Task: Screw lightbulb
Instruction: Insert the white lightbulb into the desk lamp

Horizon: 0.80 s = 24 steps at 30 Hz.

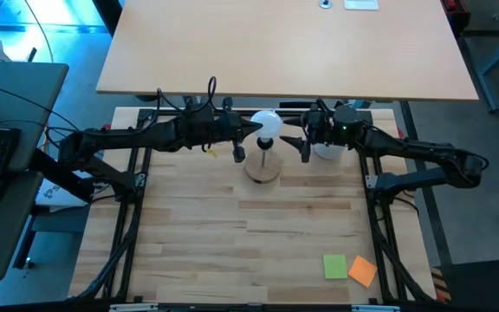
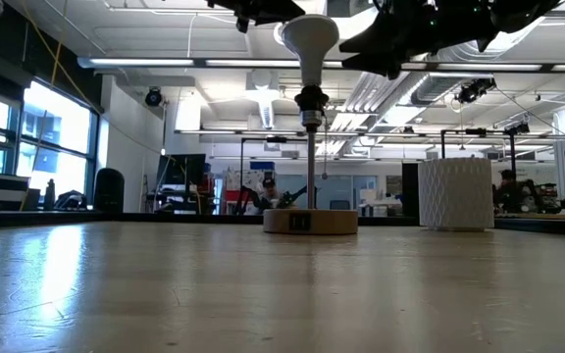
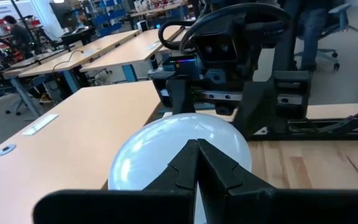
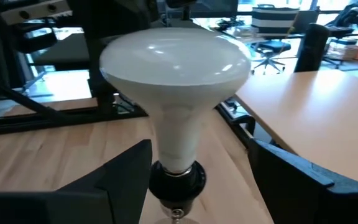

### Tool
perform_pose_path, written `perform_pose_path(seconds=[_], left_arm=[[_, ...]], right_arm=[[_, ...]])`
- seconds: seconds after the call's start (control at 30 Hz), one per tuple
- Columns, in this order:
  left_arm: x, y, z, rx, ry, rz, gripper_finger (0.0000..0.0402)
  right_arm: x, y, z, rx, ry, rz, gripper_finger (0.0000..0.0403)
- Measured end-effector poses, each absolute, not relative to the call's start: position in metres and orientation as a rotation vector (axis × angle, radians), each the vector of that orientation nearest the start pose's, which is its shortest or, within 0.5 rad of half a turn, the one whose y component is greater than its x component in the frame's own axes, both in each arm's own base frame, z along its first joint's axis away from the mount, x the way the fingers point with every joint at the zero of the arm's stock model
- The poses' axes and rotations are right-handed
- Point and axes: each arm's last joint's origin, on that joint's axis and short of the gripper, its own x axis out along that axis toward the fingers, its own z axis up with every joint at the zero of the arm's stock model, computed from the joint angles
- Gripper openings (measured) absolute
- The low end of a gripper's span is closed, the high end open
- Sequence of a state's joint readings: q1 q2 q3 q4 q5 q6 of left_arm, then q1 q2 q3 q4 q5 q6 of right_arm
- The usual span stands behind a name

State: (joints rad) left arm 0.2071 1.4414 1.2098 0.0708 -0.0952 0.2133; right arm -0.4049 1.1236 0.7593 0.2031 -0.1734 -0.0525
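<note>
The white lightbulb (image 2: 309, 39) stands upright, its narrow base in the black socket (image 2: 310, 98) on top of a thin rod that rises from the round wooden stand (image 2: 310, 221). My left gripper (image 1: 251, 130) is shut, its tips at the globe's left side (image 3: 160, 155). My right gripper (image 1: 294, 143) is open on the bulb's right. Its fingers (image 4: 123, 177) stand on either side of the bulb's neck (image 4: 178, 137) and socket, apart from both. My left gripper comes level from the table's left with its shut fingertips (image 3: 197, 155) against the outline of the bulb's globe. I cannot tell whether they touch it.
A white ribbed cup (image 2: 456, 193) stands on the table right of the stand, under my right arm (image 1: 405, 152). A green note (image 1: 334, 266) and an orange note (image 1: 363, 270) lie near the front right. A second, pale table (image 1: 284, 43) lies beyond the far edge.
</note>
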Motion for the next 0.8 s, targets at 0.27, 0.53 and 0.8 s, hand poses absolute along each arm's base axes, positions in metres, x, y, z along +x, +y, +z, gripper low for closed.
perform_pose_path(seconds=[0.27, 0.53, 0.8], left_arm=[[0.3267, 0.067, 0.3523, 0.21, 0.189, 0.272, 0.0], [0.3266, 0.0675, 0.3526, 0.212, 0.189, 0.295, 0.0], [0.321, 0.0669, 0.3577, 0.219, 0.184, 0.31, 0.0]], right_arm=[[0.2329, -0.0945, 0.2948, -0.007, 0.161, -0.231, 0.0264], [0.2329, -0.0945, 0.2949, -0.007, 0.16, -0.232, 0.0264], [0.2329, -0.0947, 0.2954, -0.008, 0.156, -0.235, 0.0264]])
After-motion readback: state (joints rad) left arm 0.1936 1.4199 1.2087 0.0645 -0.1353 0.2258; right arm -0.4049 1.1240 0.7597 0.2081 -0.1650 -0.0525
